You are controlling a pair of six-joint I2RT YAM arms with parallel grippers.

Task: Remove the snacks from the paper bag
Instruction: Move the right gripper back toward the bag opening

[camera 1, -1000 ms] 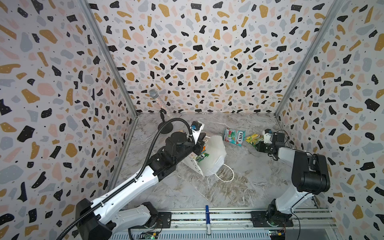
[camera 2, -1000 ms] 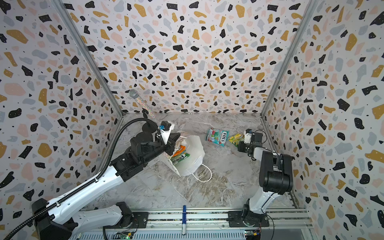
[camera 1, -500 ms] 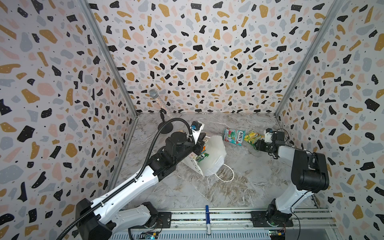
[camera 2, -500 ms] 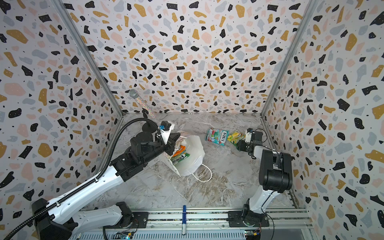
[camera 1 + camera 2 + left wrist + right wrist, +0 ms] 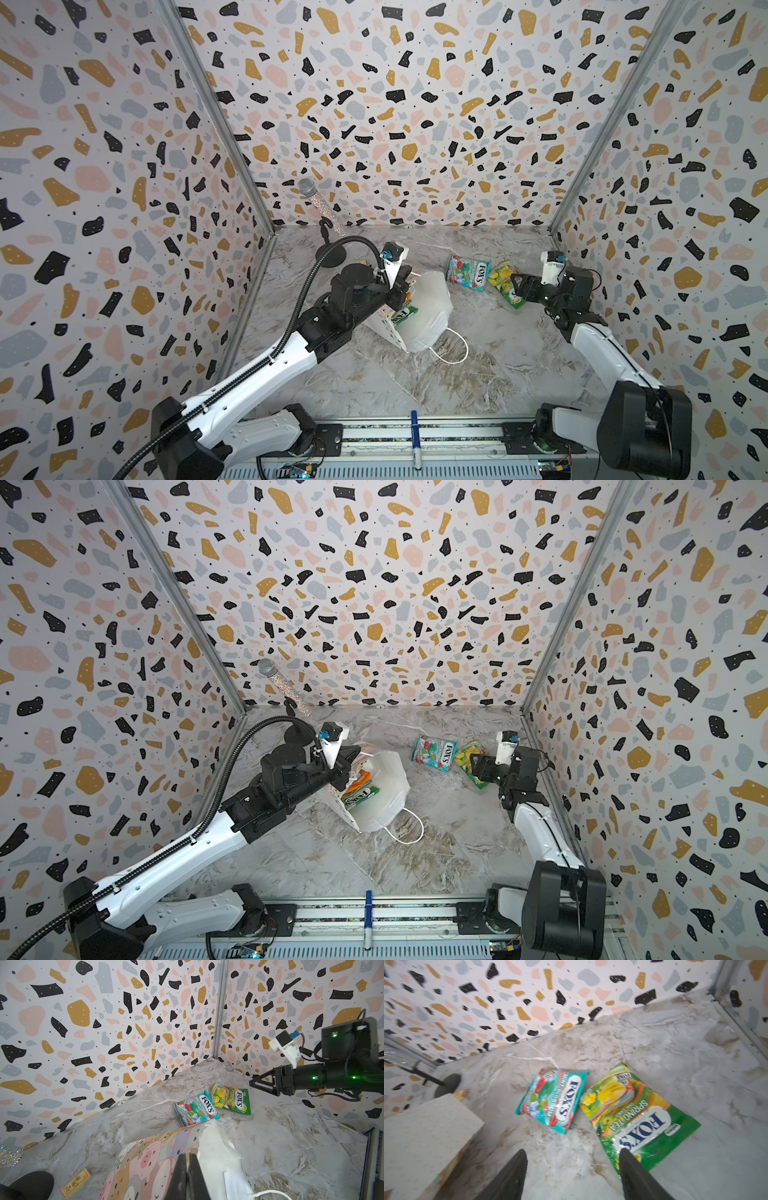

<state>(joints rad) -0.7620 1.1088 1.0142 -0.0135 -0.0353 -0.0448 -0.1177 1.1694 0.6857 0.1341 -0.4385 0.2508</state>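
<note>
Pinching the rim of the paper bag [image 5: 428, 311], the left hand [image 5: 187, 1159] apparently props its mouth open for access to the packets [image 5: 361, 791] inside, while the spread right hand [image 5: 572, 1151] hovers over the yellow-green FOX'S packet [image 5: 639, 1118] lying beside the teal-red packet [image 5: 554, 1099] on the desk [image 5: 415, 382].

Legible from my station: teal packet [image 5: 196, 1110] reads "FOX'S", with "MINT BLOSSOM" beside it. Yellow-green packet [image 5: 639, 1120] reads "FOX'S" and "SPRING TEA"; I cannot read its smaller print. Green packet [image 5: 360, 796] in the mouth of the paper bag [image 5: 386, 779]: white label, lettering too small for me.
</note>
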